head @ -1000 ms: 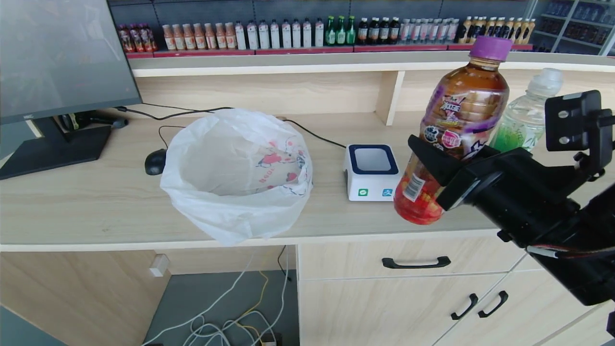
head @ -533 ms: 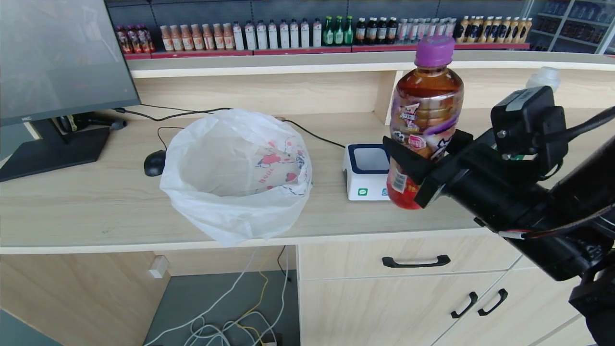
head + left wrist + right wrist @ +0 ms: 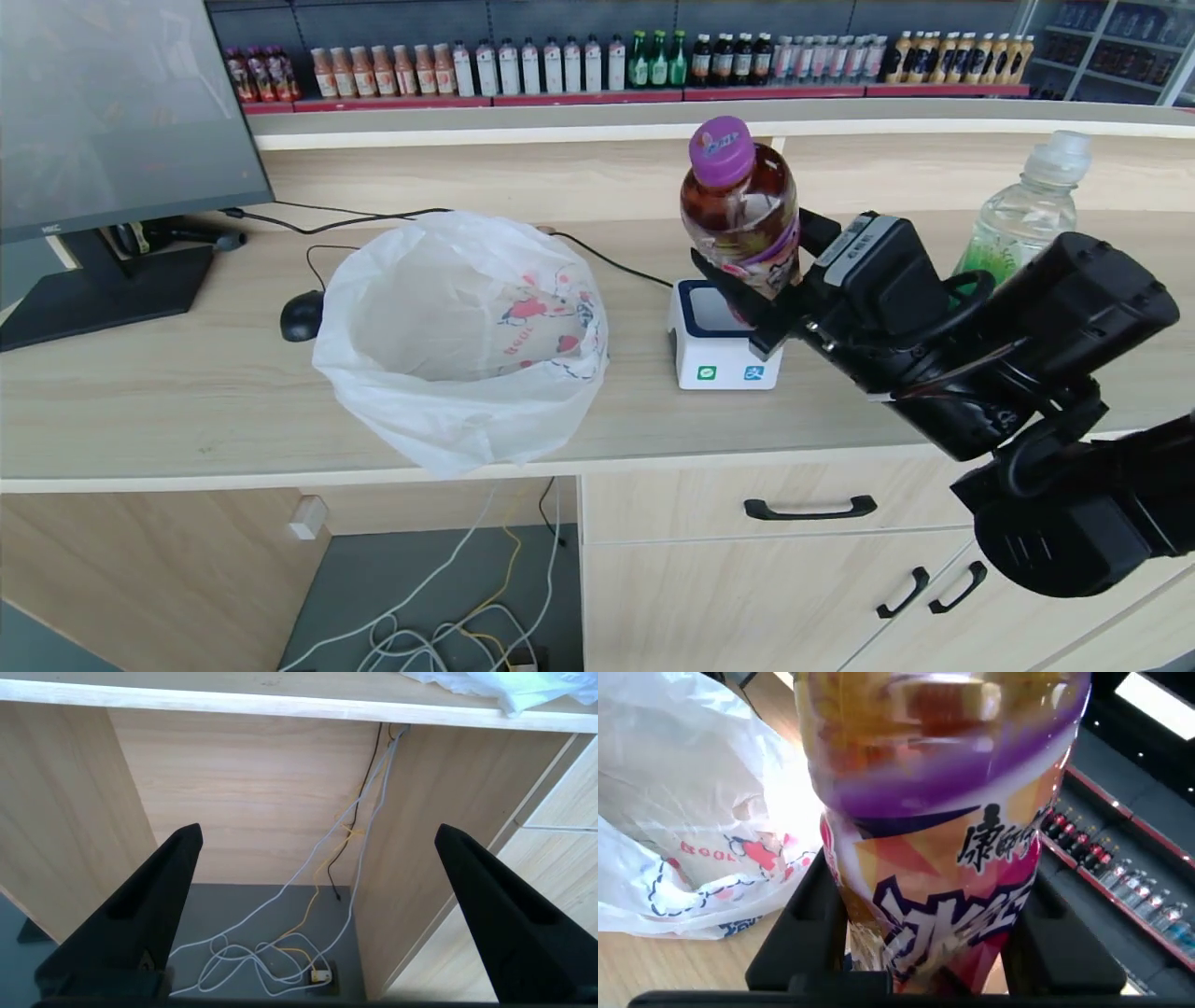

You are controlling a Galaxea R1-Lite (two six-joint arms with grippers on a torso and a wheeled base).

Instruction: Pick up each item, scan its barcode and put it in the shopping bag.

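The purple-capped tea bottle (image 3: 740,210) is gripped by the right pincer (image 3: 773,271) just above the barcode scanner (image 3: 724,364), the shopping bag (image 3: 457,336) lying at the scanner's 9 o'clock. The left pincer (image 3: 318,840) is held wide apart.

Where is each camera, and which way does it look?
Head view: on the head, facing forward and down at the pale wooden counter; the right gripper shows, clamping a purple-capped brown tea bottle over the white scanner.
Left wrist view: low down, facing cables under the counter; open left gripper shows.
Right wrist view: faces the clamped bottle; shares it and the white plastic shopping bag with the head view.
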